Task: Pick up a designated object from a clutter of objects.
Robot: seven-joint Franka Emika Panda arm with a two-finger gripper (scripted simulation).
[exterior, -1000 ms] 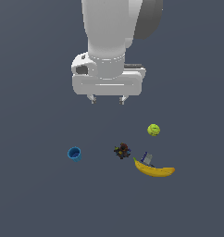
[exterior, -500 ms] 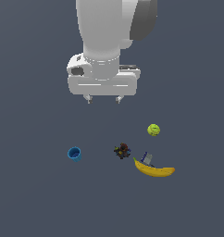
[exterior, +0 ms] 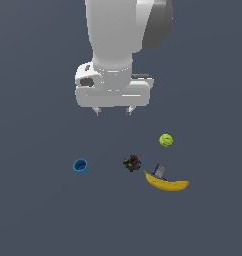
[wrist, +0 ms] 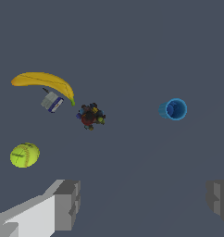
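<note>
High above worktop (exterior: pixel 38 220), end effector (exterior: pixel 113 111) wide open, empty. Approach step: next, shift toward exterior view's right over banana (exterior: pixel 168 184), align with its long axis, descend.

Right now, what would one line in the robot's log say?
gripper: open, empty, high above items | banana: on the surface, untouched | small blue-grey piece: beside banana | ball, cup, dark lump: apart
</note>
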